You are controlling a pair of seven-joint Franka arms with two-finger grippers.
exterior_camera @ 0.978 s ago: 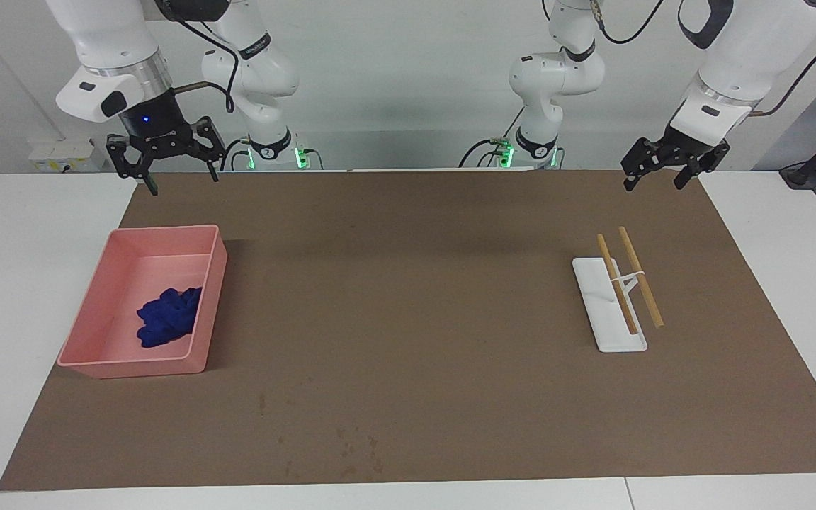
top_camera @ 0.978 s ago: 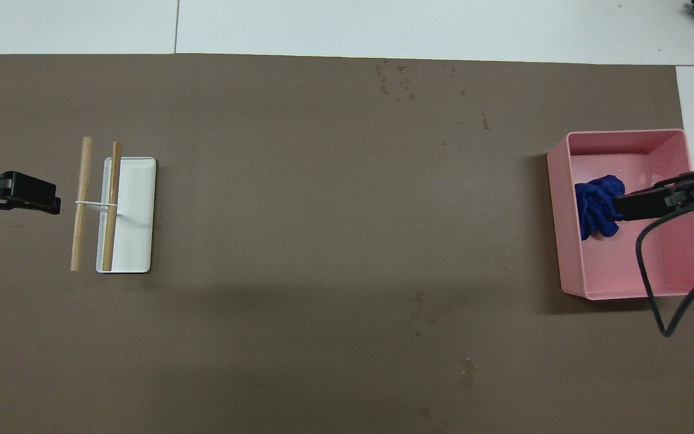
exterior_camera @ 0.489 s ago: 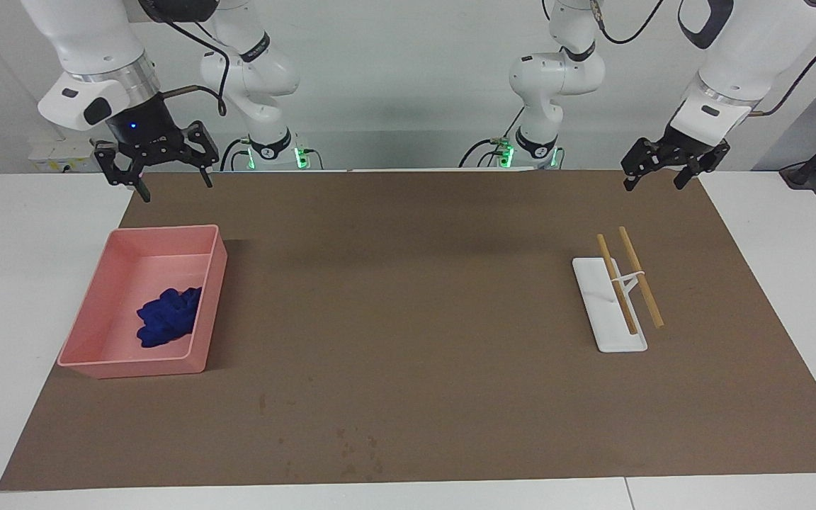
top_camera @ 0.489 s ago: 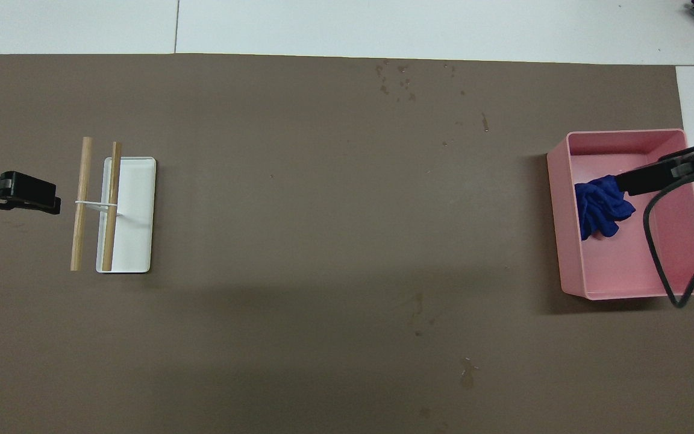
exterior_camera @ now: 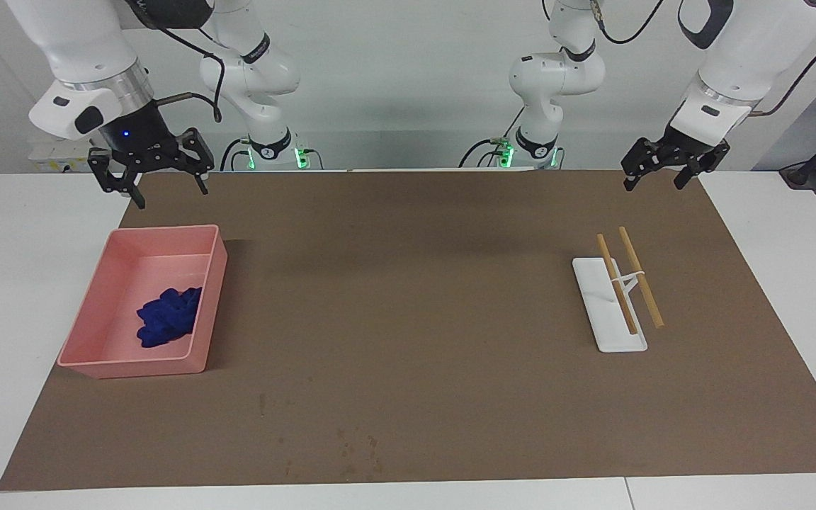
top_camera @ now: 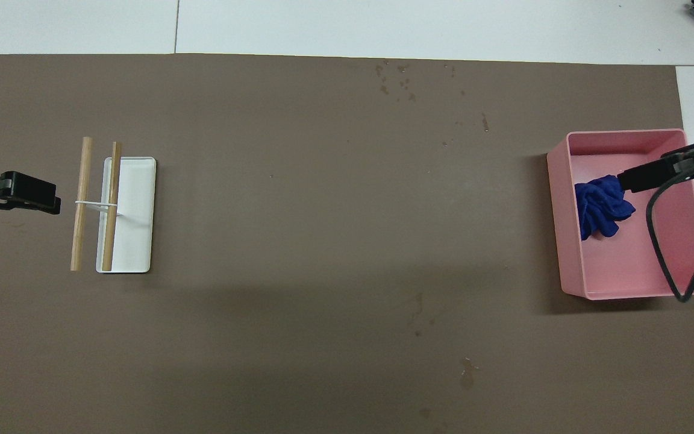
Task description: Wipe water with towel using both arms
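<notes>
With the towel [exterior_camera: 168, 316] bunched in the pink tray [exterior_camera: 94, 363] (hard against one wall), that wall could be struck if the raised right gripper [exterior_camera: 154, 173], fingers spread and empty like the waiting left gripper [exterior_camera: 664, 171], is lowered carelessly.

overhead shot chops off both arms at the sides, only the left claw [top_camera: 40, 199] and most of the right claw [top_camera: 648, 178] show

Right gripper [exterior_camera: 169, 188] raised, fingers spread, left gripper [exterior_camera: 657, 179] raised too — fingers apart, waiting
</notes>
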